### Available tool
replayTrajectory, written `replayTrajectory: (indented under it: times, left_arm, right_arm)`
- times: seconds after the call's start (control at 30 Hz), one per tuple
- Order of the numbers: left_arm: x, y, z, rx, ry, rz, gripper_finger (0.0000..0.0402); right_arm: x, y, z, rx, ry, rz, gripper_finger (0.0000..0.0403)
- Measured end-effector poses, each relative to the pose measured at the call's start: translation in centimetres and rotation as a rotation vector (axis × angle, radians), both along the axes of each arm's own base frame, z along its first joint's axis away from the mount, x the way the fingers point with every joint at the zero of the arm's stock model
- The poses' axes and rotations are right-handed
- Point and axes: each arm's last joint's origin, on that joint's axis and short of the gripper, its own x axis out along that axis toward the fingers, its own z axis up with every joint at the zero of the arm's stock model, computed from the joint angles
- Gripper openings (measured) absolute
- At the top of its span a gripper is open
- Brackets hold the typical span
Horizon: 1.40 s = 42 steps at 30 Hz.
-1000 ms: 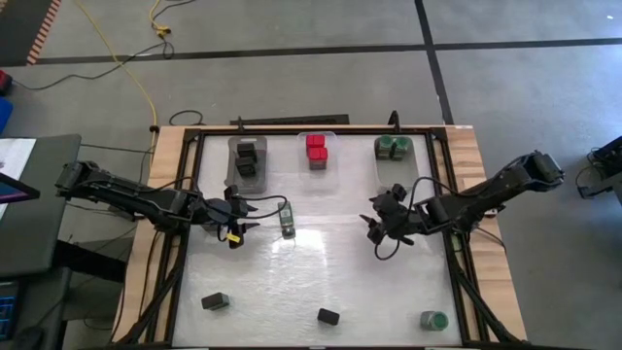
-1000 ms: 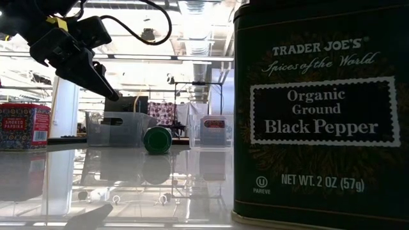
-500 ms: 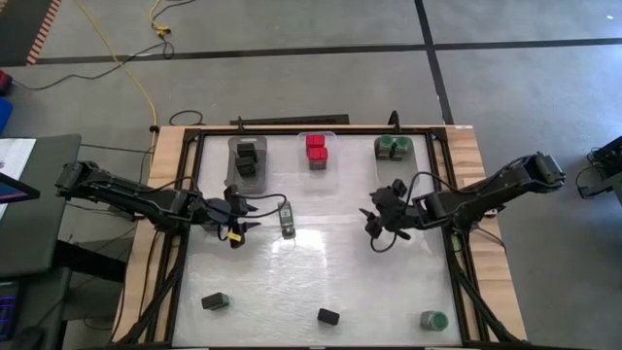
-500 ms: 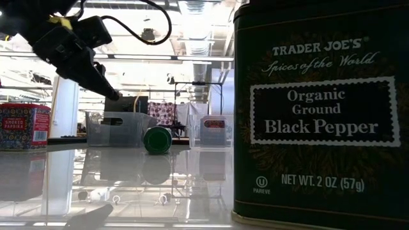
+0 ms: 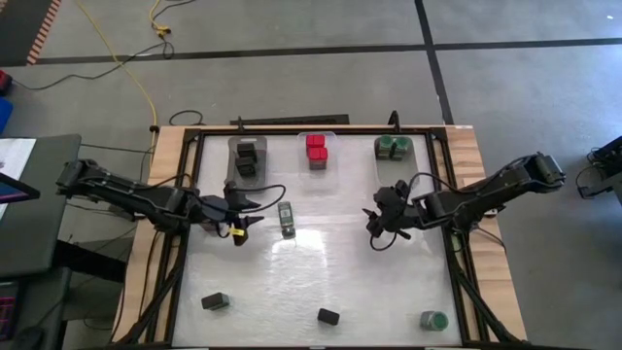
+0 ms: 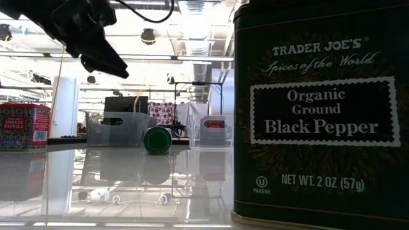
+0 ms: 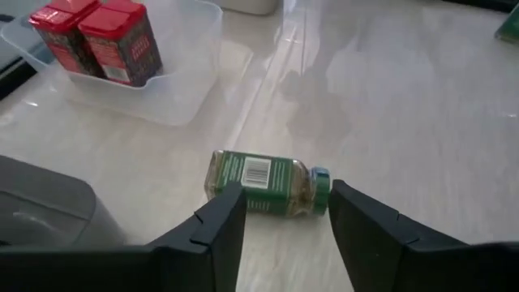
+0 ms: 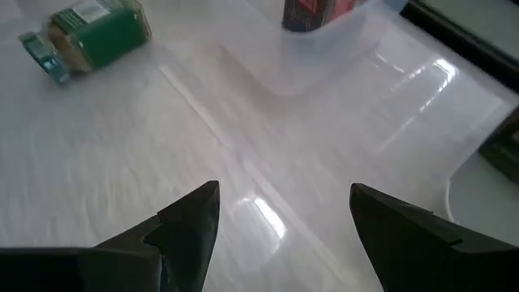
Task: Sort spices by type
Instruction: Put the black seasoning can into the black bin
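Observation:
A green-lidded spice jar (image 5: 286, 219) lies on its side on the table, left of centre; the left wrist view shows its barcoded label (image 7: 261, 183). My left gripper (image 5: 251, 220) hovers just left of it, raised off the table (image 6: 108, 61), open, with the jar beyond its fingertips (image 7: 285, 193) and untouched. My right gripper (image 5: 375, 226) waits open right of centre with bare table between its fingers (image 8: 284, 195). Near the front edge stand two dark boxes (image 5: 216, 302) (image 5: 328, 316) and a green-lidded jar (image 5: 433, 319).
Three clear bins line the far edge: one with black boxes (image 5: 234, 146), one with red boxes (image 5: 330, 165), one with green-lidded jars (image 5: 393, 167). A black pepper tin (image 6: 319, 108) fills the low view's right; a red tin (image 6: 22, 126) stands at its left.
My left gripper has risen away from the table, most of it in the last half second, and rolled a little. The jar lies where it was.

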Motion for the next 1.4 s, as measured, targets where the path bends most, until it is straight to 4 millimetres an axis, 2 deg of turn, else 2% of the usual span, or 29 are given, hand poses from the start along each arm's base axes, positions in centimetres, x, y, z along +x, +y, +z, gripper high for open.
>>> replayTrajectory:
  times: [0.2,0.3,0.43,0.8,0.97,1.13,1.4]
  left_arm:
    - [-0.3,-1.2,1.6,-0.035,0.048,-0.032,0.0137]
    - [-0.2,-2.0,2.0,-0.035,0.105,-0.056,0.0129]
    - [0.3,-2.6,2.2,-0.059,0.090,-0.078,0.0126]
    - [0.7,-2.5,2.3,-0.017,0.070,-0.083,0.0126]
    - [0.7,-2.4,2.3,-0.044,0.063,-0.060,0.0130]
    - [0.6,-2.4,2.2,-0.037,0.080,-0.065,0.0176]
    - [0.7,-2.0,2.2,-0.023,0.080,-0.047,0.0311]
  right_arm:
    - [-0.8,0.8,-0.4,0.048,0.028,-0.031,0.0305]
    - [-1.0,1.2,-0.5,0.071,0.016,-0.036,0.0305]
    - [-1.1,1.7,-0.5,0.097,-0.004,-0.042,0.0305]
    - [-1.5,3.4,-0.4,0.151,-0.047,-0.011,0.0305]
    - [-1.5,3.5,-0.4,0.152,-0.051,-0.004,0.0305]
    - [-1.5,3.4,-0.4,0.150,-0.049,-0.005,0.0305]
    - [-1.5,3.5,-0.4,0.150,-0.049,-0.005,0.0305]
